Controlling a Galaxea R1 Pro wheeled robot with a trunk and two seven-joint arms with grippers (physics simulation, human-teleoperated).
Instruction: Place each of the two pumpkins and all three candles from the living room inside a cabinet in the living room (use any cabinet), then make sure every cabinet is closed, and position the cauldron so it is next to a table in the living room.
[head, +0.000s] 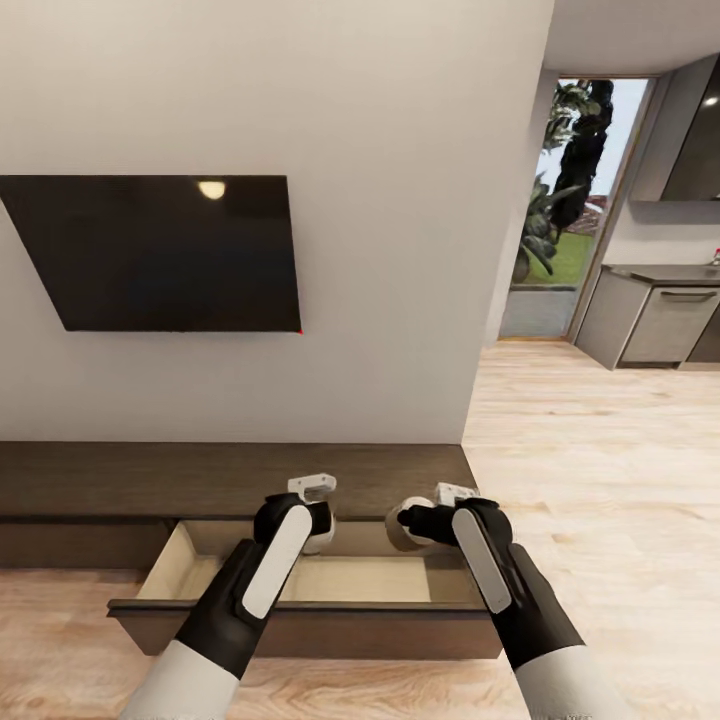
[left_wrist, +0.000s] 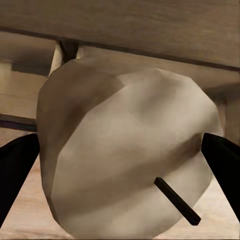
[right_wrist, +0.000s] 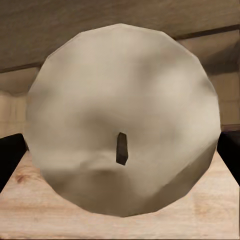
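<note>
Two candles over the open drawer
Left gripper clamps one candle, right gripper another candle, low centre, above the cabinet drawer.

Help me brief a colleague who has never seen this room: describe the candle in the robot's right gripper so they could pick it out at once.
Under the wall-mounted TV runs a low dark-brown cabinet with one drawer pulled open. Two grippers hover over it, each clamping a stubby grey-beige candle. Yours is in the right gripper: the candle facing its wrist camera flat-on, dark wick centred, whereas the left candle sits tilted.
</note>
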